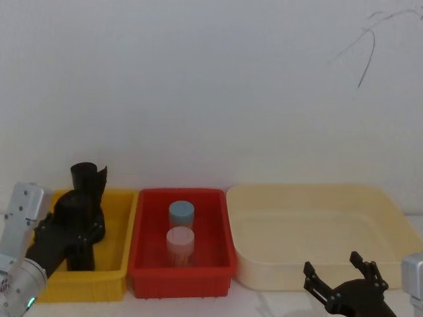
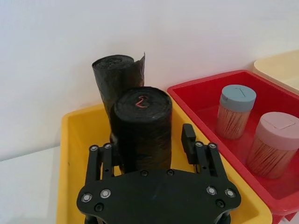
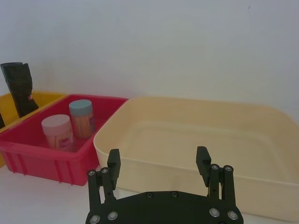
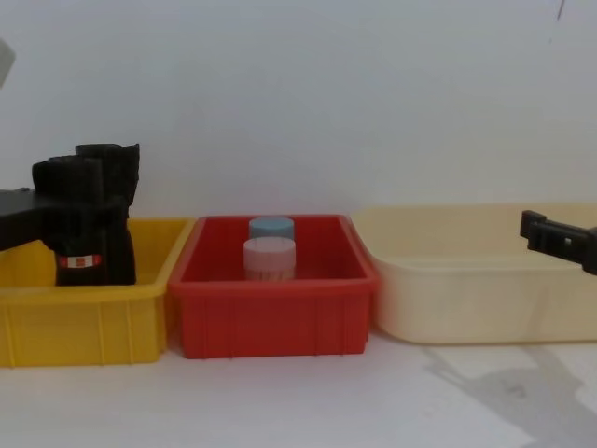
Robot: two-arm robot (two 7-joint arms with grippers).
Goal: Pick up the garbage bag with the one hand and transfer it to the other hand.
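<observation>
The step in hand looks like the pick-up. The black left gripper (image 2: 149, 145) on its silver-grey arm has its jaws apart, one on each side of the tightly rolled black plastic garbage bag (image 2: 142, 126) with a red-and-white label band. A thin gap shows beside one jaw, so it does not seem to squeeze yet. The garbage bag stands upright in the yellow plastic bin (image 1: 112, 274) at the left end of the tabletop (image 4: 298, 401). A plain black roll (image 2: 114, 70) with a ragged top stands just behind it. Next, I think, the jaws must close on the garbage bag, lift it straight up out of the bin without knocking the other roll, and carry it toward the middle. The black right gripper (image 1: 344, 281) waits by the front right corner, jaws wide apart. The red plastic bin (image 1: 178, 281) in the middle holds a jar with a blue lid (image 1: 181, 212) and a jar with a pink lid (image 1: 180, 241), both full of thin sticks. The big cream tray (image 1: 277, 277) on the right holds nothing.
</observation>
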